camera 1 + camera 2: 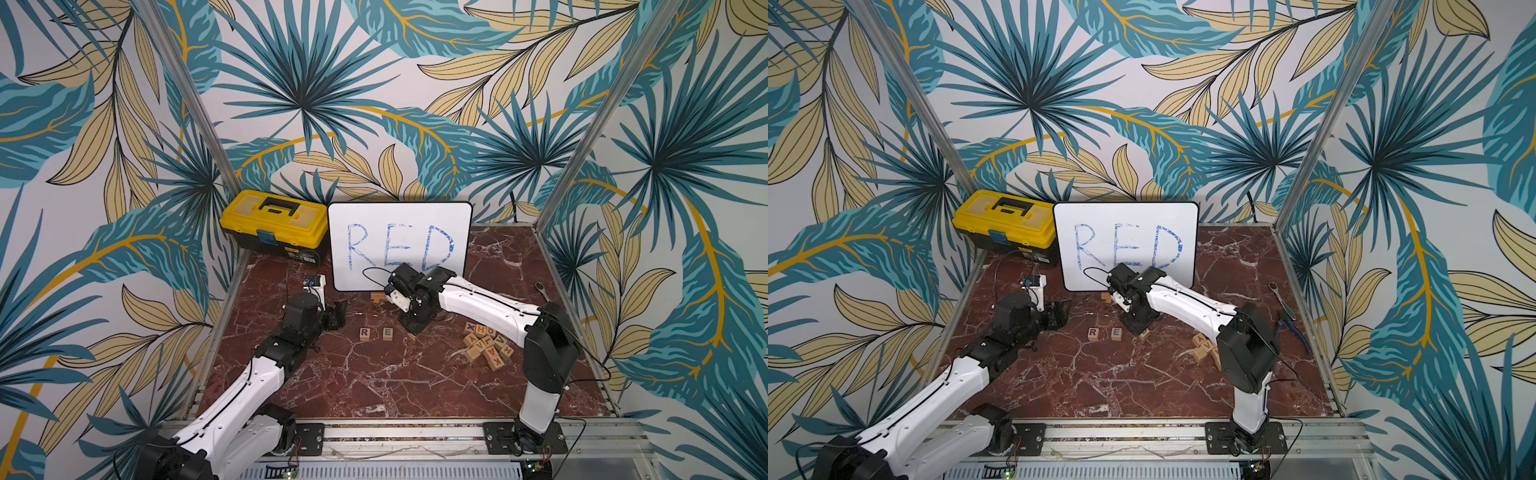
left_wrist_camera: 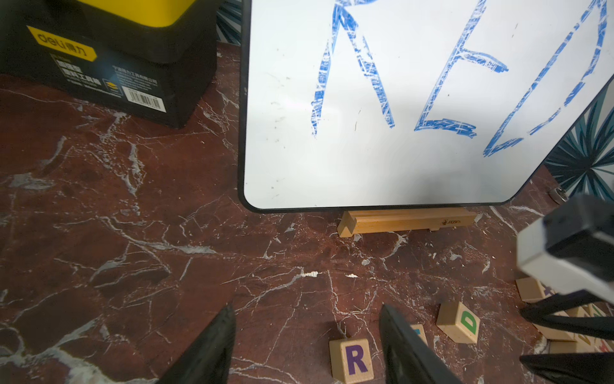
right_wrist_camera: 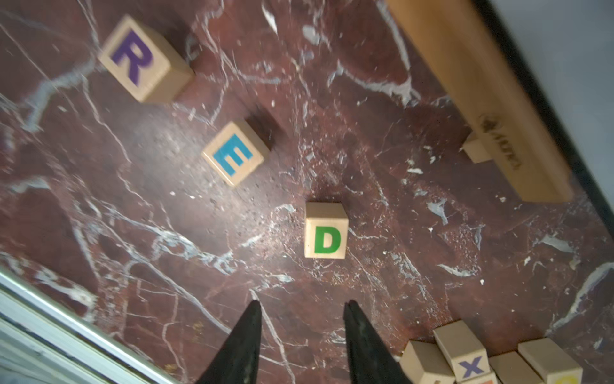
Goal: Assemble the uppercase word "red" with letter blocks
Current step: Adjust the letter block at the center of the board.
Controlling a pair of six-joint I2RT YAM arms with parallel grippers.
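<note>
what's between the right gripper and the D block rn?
Nothing. In the right wrist view, only bare marble tabletop separates the open right gripper from the D block; its jaws hold nothing.

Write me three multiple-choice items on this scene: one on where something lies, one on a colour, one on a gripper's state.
1. The D block lies: A) past the E block, on the side away from the R block; B) between those two; C) stacked on one.
2. The R block's letter is: A) green; B) purple; C) orange.
3. The right gripper is: A) shut on the D block; B) shut on the E block; C) open, holding nothing.
Answers: 1A: the right wrist view shows R, E, D in a spaced row. 2B: the print is purple. 3C: its fingers stand apart, only table between.
</note>
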